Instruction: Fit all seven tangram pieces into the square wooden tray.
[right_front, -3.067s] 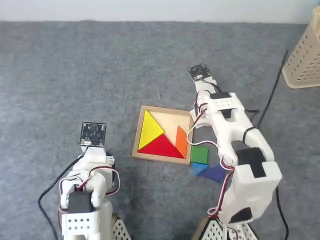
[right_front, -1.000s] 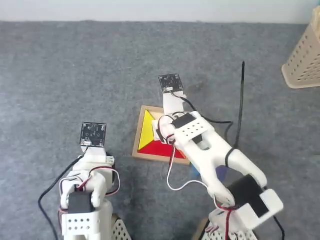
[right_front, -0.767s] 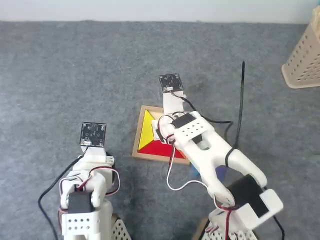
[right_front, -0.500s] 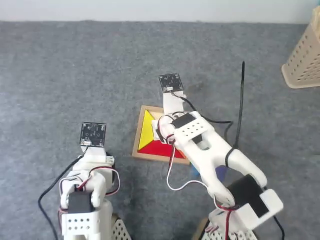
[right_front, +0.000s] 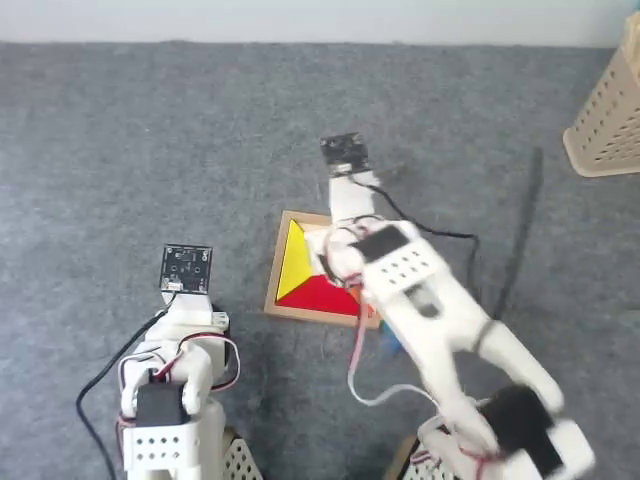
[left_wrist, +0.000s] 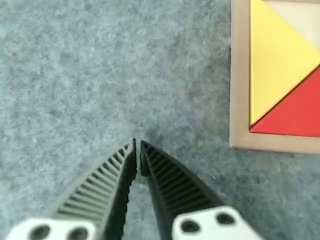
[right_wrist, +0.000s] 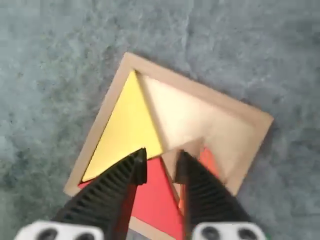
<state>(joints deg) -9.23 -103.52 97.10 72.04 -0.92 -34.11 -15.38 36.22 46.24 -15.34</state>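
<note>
**The right gripper (right_wrist: 161, 167) is held over the square wooden tray (right_wrist: 210, 92), its fingers slightly parted with nothing between them.**

The tray (right_front: 272, 290) is set on grey carpet (right_front: 150, 130), directly under the right gripper. A yellow triangular piece (right_wrist: 125, 130) and a red triangular piece (right_wrist: 157, 200) are seated in it. In the high view much of the tray is covered by the right arm (right_front: 410, 270). Its bare floor and an orange piece (right_wrist: 207, 160) are revealed from the right wrist view. The left gripper (left_wrist: 137, 146), pressed together, is held over carpet, apart from the tray's rim.

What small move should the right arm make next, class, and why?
Probably lift the right gripper away from the tray toward the blue piece beside it. The gripper is open and empty, and the yellow piece, red piece and orange piece sit inside, with bare wood left.
</note>
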